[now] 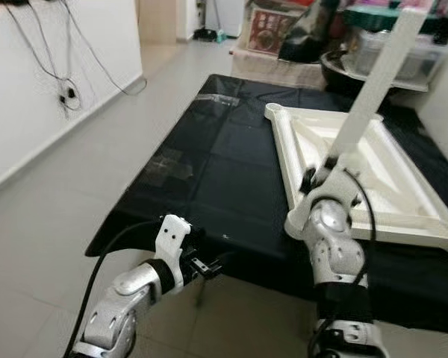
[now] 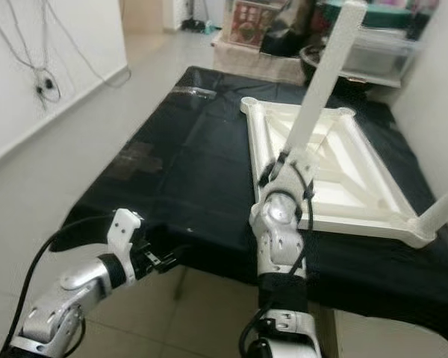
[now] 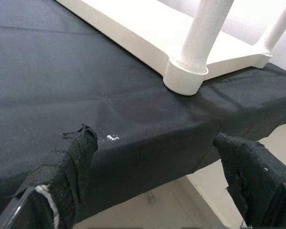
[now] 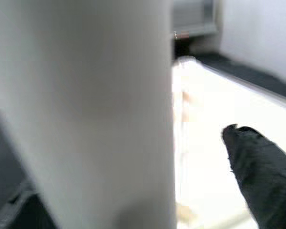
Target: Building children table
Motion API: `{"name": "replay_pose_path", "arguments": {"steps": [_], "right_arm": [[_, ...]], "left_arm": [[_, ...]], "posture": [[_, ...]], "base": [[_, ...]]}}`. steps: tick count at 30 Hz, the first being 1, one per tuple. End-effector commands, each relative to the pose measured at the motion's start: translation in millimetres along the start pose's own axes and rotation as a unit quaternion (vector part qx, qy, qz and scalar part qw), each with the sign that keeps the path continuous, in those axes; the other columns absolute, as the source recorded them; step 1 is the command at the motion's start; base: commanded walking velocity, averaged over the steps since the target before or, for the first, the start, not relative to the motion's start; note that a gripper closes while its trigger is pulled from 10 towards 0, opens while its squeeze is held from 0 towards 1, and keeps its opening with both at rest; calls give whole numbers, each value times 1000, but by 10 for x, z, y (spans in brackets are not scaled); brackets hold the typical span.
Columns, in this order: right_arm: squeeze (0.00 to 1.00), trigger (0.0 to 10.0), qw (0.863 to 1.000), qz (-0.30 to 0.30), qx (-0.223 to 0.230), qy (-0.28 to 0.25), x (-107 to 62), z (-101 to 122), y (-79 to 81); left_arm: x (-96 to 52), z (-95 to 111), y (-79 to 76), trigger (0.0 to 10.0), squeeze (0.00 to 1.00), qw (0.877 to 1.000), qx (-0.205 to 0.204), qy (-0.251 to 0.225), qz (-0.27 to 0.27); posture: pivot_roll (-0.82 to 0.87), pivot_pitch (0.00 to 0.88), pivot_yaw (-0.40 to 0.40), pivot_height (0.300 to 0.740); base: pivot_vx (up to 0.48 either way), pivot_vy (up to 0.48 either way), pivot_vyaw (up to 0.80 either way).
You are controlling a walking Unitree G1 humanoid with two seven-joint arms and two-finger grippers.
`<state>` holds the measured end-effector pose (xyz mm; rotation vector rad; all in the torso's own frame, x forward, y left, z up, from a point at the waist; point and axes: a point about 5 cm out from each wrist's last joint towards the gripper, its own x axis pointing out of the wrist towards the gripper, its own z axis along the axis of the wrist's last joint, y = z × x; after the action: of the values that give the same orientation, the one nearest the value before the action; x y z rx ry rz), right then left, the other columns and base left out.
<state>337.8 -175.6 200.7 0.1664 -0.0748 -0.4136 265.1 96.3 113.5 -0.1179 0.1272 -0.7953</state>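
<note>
The upturned table top (image 1: 373,179) lies on the desk's (image 1: 209,171) right half, on the cloth (image 2: 187,156). A table leg (image 1: 373,89) stands at its near left corner, the right hand (image 1: 325,173) at its base. The left hand (image 1: 209,267) sits before the desk's near edge, left of it. Cluttered boxes (image 1: 284,30) stand behind the desk.
</note>
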Motion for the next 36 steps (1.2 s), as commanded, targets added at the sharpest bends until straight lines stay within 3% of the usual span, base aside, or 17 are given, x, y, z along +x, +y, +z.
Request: {"name": "replay_pose_path", "arguments": {"steps": [1, 9, 13, 17, 18, 20, 21, 22, 23, 24, 25, 26, 29, 30, 31, 34, 36], "right_arm": [[1000, 10000, 1000, 26, -7, 10, -74, -28, 19], [1000, 10000, 994, 103, -34, 4, -434, -6, -89], [1000, 10000, 992, 115, -45, 9, -498, -17, -133], [1000, 10000, 979, 181, -71, 65, -623, -127, -175], [737, 10000, 971, 209, -76, 90, -663, -181, -152], [737, 10000, 965, 226, -79, 105, -689, -214, -135], [0, 10000, 958, 239, -95, 130, -726, -270, -136], [0, 10000, 958, 239, -95, 130, -726, -270, -136], [0, 10000, 944, 277, -87, 157, -798, -318, -118], [0, 10000, 944, 277, -87, 157, -798, -318, -118], [0, 10000, 931, 311, -80, 175, -860, -346, -101], [0, 10000, 923, 322, -106, 180, -891, -369, -115], [0, 10000, 919, 321, -143, 179, -898, -394, -149], [0, 10000, 919, 321, -143, 179, -898, -394, -149], [0, 10000, 913, 332, -110, 209, -901, -442, -115], [0, 10000, 910, 361, -93, 181, -893, -390, -27], [0, 10000, 912, 361, -107, 162, -870, -371, -1]], "left_arm": [[-10, -13, -10, 10000, 0, 1000, -3, 1, 2], [-58, -56, -16, 10000, 0, 1000, -8, 4, 8], [-67, -63, -26, 10000, 0, 1000, -10, 4, 9], [-105, -65, 5, 10000, 0, 1000, -9, 3, 27], [-117, -54, 39, 10000, 0, 999, -8, 0, 41], [-124, -47, 61, 10000, 0, 999, -6, -3, 50], [-140, -39, 108, 10000, 0, 997, -2, -5, 71], [-140, -39, 108, 10000, 0, 997, -2, -5, 71], [-163, -36, 145, 10000, 0, 996, -1, -6, 88], [-163, -36, 145, 10000, 0, 996, -1, -6, 88], [-181, -37, 169, 10000, 0, 995, 1, -6, 100], [-200, -40, 198, 10000, 0, 993, 4, -5, 118], [-224, -42, 240, 10000, 0, 989, 8, -6, 148], [-224, -42, 240, 10000, 0, 989, 8, -6, 148], [-266, -57, 329, 10000, 0, 979, 15, 4, 202], [-303, -61, 388, 10000, 0, 973, 11, 2, 231], [-315, -61, 408, 10000, 0, 971, 14, 2, 238]], "posture": [[57, 0, -108, 740], [28, 0, -102, 740], [26, 0, -104, 740], [18, 0, -96, 740], [18, 0, -96, 740], [18, 0, -96, 740], [16, 0, -92, 740], [16, 0, -92, 740], [16, 0, -91, 740], [16, 0, -91, 740], [17, 0, -91, 740], [19, 0, -93, 740], [26, 0, -98, 740], [26, 0, -98, 740], [36, 0, -101, 740], [38, 0, -100, 740], [42, 0, -101, 740]], "base": [[0, 0, 0], [0, 0, 0], [0, 0, 0], [0, 0, 0], [0, 0, 0], [0, 0, 0], [0, 0, 0], [0, 0, 0], [0, 0, 0], [0, 0, 0], [0, 0, 0], [0, 0, 0], [0, 0, 0], [0, 0, 0], [0, 0, 0], [0, 0, 0], [0, 0, 0]]}}
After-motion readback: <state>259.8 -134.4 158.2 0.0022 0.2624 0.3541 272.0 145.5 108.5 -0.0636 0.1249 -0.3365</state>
